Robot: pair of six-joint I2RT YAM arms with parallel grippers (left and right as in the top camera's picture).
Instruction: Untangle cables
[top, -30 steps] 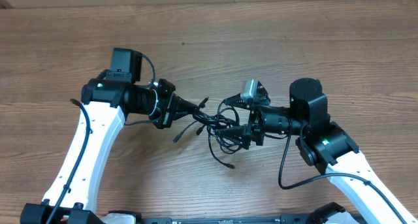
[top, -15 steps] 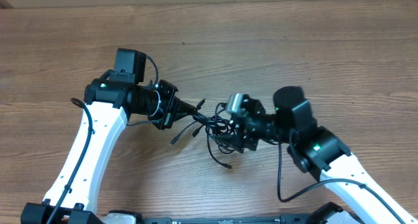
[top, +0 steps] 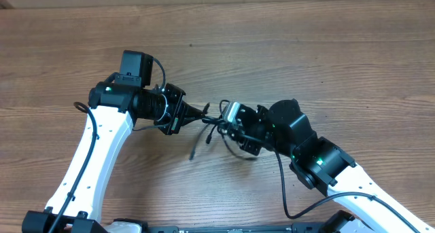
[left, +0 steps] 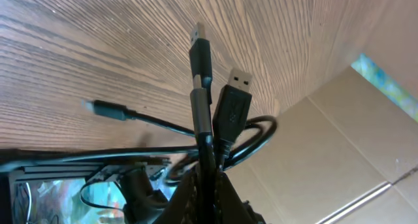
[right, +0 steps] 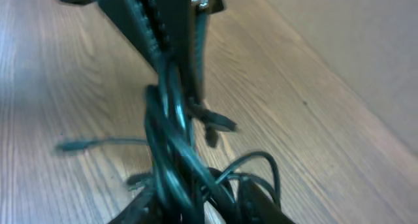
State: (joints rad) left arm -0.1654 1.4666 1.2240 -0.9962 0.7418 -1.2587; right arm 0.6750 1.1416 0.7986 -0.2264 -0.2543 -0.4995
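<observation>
The cables (top: 212,129) are thin black cords hanging in a tangle between my two grippers, well above the wooden table. My left gripper (top: 202,112) is shut on the bundle's left end. In the left wrist view the cords (left: 202,113) rise from the shut left gripper (left: 209,188), and two silver-tipped USB plugs (left: 233,100) stick out past it. My right gripper (top: 228,124) sits right against the tangle. In the blurred right wrist view the cables (right: 173,152) fill the gap of the right gripper (right: 199,208), whose fingers (right: 140,204) close in on both sides.
A loose cord end (top: 194,151) trails down toward the table's front. The wooden table (top: 306,49) extends all round. The left arm's own thick cable (top: 158,68) loops by its wrist, and the right arm's cable (top: 282,192) hangs near the front edge.
My right arm has swung left into the tangle and its jaws have narrowed around the cords. The bundle has bunched up toward the left gripper. The left arm has held still.
</observation>
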